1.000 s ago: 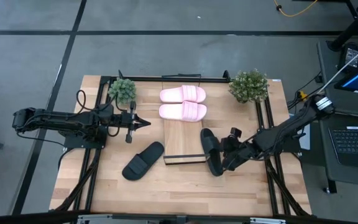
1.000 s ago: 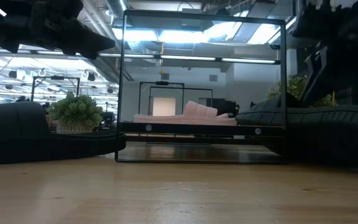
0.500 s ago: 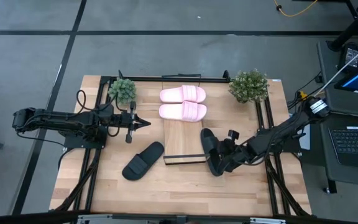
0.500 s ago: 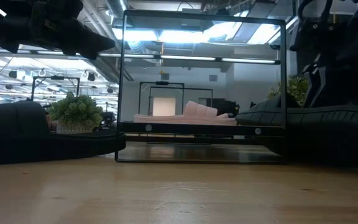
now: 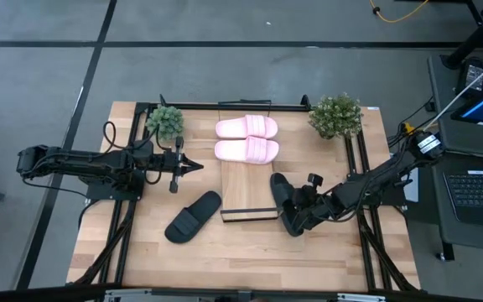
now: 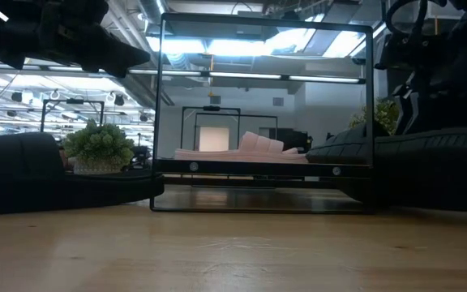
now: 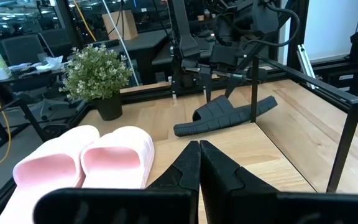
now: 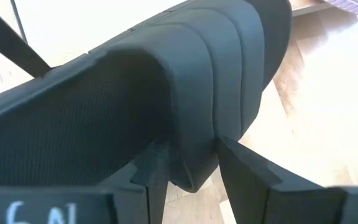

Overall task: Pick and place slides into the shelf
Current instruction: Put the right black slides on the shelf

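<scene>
Your right gripper (image 5: 296, 204) sits low over the black slide (image 5: 285, 204) lying just off the right side of the shelf (image 5: 246, 186), toward the tabletop's (image 5: 225, 256) front right. In the right wrist view its fingers (image 8: 244, 180) straddle the edge of the strap (image 8: 216, 81), spread about as wide as that edge, so they look set on it rather than clamped. Squeeze firmly before lifting, since a soft strap may fold and let the sole swing. Then carry it over the tall black frame at the shelf's front and lay it on the bare board in front of the two pink slides (image 5: 246, 138), which already fill the shelf's back end.

The second black slide (image 5: 193, 216) waits off the shelf's front left corner. Your left gripper (image 5: 193, 166) hangs pressed together near the left edge.

Two potted plants (image 5: 334, 116) mark the back corners; beyond the table lies a workshop with ceiling lights
</scene>
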Tool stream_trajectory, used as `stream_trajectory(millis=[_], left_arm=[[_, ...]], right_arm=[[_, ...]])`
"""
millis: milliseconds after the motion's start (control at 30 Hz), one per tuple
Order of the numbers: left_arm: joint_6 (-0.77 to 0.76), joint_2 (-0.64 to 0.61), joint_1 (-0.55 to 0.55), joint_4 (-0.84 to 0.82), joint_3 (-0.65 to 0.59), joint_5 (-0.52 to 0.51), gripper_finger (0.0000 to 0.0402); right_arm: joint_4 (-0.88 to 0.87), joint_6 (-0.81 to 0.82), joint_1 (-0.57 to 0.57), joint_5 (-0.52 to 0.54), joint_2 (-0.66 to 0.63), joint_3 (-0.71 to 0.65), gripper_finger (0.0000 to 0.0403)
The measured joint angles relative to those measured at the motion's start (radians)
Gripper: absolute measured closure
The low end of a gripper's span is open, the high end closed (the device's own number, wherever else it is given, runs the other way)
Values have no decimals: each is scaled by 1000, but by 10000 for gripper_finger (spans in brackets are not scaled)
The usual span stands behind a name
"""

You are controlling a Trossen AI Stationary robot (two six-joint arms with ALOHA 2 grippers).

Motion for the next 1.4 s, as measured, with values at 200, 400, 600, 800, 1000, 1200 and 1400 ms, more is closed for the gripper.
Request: stream_trajectory(millis=[200, 400, 600, 800, 1000, 1200, 1400], left_arm=[[0, 0, 0, 0, 0, 0, 401], [0, 0, 0, 0, 0, 0, 401], [0, 0, 0, 0, 0, 0, 401], [0, 0, 0, 0, 0, 0, 401], [0, 0, 0, 0, 0, 0, 401], [2, 0, 0, -1, 0, 0, 401], [2, 0, 0, -1, 0, 0, 401]], right_arm=[[-7, -3, -1, 55, 0, 0, 264], [-31, -3, -1, 94, 0, -1, 277], [-36, -22, -1, 101, 0, -1, 360], [-52, -50, 0, 131, 0, -1, 388], [-107, -51, -2, 162, -10, 12, 391], [-288, -52, -5, 178, -11, 124, 391], [-391, -158, -7, 253, -12, 239, 391]])
